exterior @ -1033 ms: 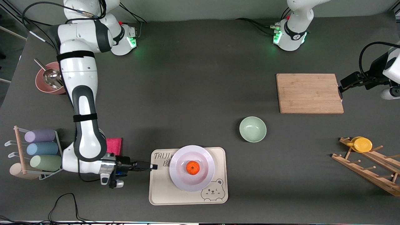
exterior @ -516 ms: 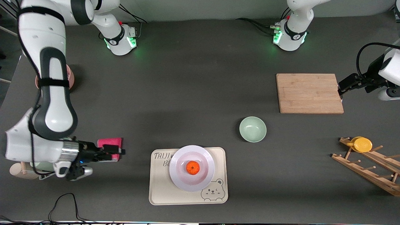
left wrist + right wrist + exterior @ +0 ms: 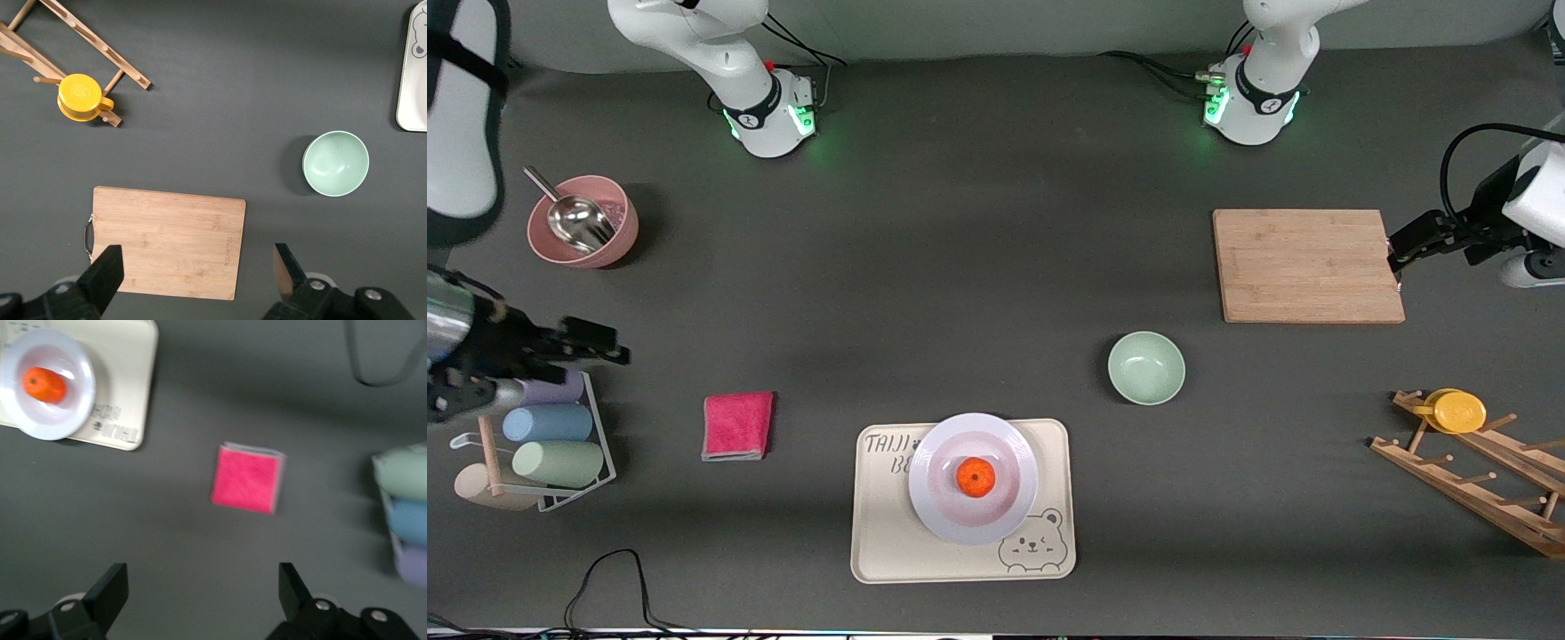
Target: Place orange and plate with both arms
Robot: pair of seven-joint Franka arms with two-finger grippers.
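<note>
The orange (image 3: pixel 975 477) lies in the middle of the pale lavender plate (image 3: pixel 938 516), which sits on the cream bear tray (image 3: pixel 880 542) near the front camera. Both also show in the right wrist view, the orange (image 3: pixel 44 385) on the plate (image 3: pixel 75 407). My right gripper (image 3: pixel 609 349) is open and empty, up over the cup rack at the right arm's end of the table; in its wrist view (image 3: pixel 202 593) only bare table lies between the fingers. My left gripper (image 3: pixel 1394 256) is open and empty at the cutting board's edge, seen over the board in its wrist view (image 3: pixel 195 273).
A mint-green bowl (image 3: pixel 1146 367) stands between the tray and the wooden cutting board (image 3: pixel 1307 265). A pink cloth (image 3: pixel 737 426) lies beside the tray. A cup rack (image 3: pixel 551 427) and a pink bowl with a scoop (image 3: pixel 583 220) are at the right arm's end. A yellow mug (image 3: pixel 1458 411) sits on a wooden rack.
My right arm has drawn back from the tray's edge, past the pink cloth, to over the cup rack. The left arm has barely moved. The plate and orange have stayed put.
</note>
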